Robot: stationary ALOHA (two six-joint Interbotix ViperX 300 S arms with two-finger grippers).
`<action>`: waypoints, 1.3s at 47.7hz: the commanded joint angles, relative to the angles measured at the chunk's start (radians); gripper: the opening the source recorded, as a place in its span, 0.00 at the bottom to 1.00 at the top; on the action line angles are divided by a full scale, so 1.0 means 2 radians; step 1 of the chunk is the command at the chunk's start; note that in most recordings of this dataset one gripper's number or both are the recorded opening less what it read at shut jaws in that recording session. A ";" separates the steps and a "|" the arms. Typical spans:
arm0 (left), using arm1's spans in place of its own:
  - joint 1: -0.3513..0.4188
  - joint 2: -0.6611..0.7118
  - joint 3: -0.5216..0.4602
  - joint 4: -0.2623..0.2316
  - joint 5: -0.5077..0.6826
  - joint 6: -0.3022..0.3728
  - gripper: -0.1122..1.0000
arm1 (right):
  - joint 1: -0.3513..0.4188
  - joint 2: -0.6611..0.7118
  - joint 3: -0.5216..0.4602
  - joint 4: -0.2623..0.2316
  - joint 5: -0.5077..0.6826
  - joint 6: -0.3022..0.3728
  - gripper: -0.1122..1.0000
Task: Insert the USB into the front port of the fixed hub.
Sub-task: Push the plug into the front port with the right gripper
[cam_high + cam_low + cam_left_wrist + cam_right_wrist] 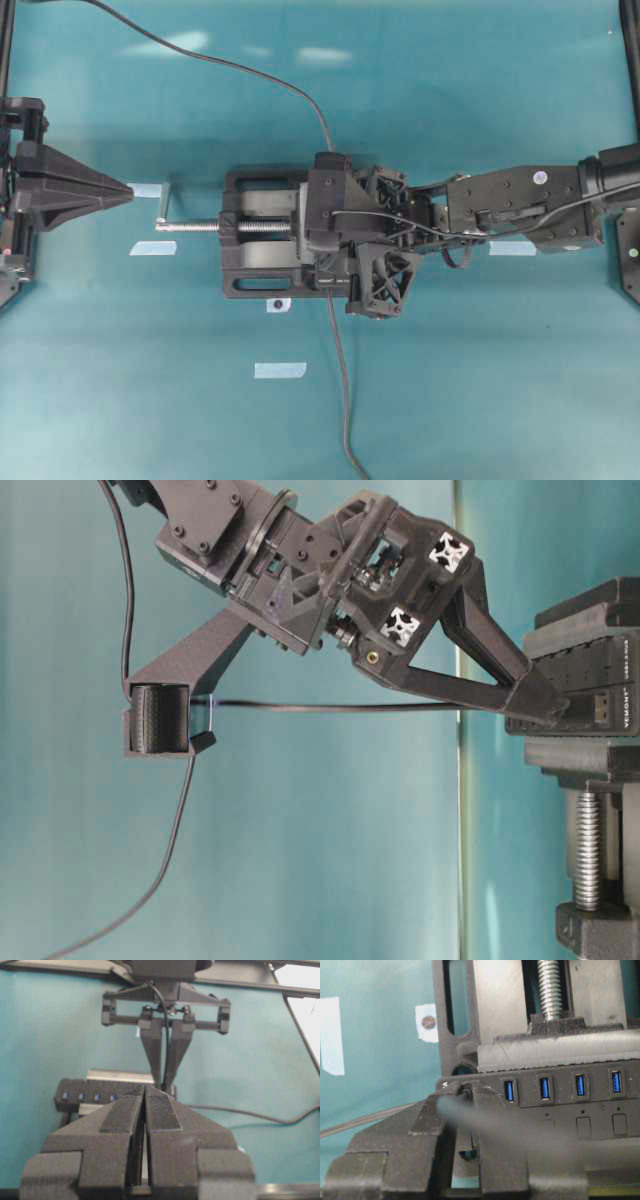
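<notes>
Right wrist-mounted view places the right gripper (pixel 467 1092) directly at the end of the fixed hub (pixel 570 1102), with its jaws drawn narrow around a small dark object that we judge to be the USB (pixel 466 1091); the plug itself is mostly hidden between the fingertips. We see 4 blue ports in a row to the right of the tips, so the tips sit at the hub's end position, beside the first visible port.

In the table-level view, the thin cable (pixel 330 707) runs level from the tips back to the spool-like guide under the arm, giving the plug's long axis: it points along the jaws toward the hub face. The tips appear to touch the hub there, which is clamped in the bench vise (pixel 262 262) on the tabletop (pixel 480 400).

The left gripper (pixel 125 190) rests well apart at the left edge, its jaws closed and empty. We judge the right arm the only one positioned to press the plug home.
</notes>
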 commanded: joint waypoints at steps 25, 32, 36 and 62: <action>0.002 0.002 -0.008 0.001 -0.005 -0.002 0.10 | 0.011 0.005 0.002 0.002 -0.001 0.007 0.17; 0.002 0.002 -0.007 0.001 -0.005 -0.002 0.10 | 0.012 0.010 0.000 0.002 -0.001 0.007 0.17; 0.002 0.002 -0.008 0.001 -0.005 -0.002 0.10 | 0.012 0.010 0.002 0.002 0.002 0.008 0.17; 0.002 0.002 -0.008 0.001 -0.005 -0.002 0.10 | 0.013 0.014 0.005 0.003 0.003 0.008 0.17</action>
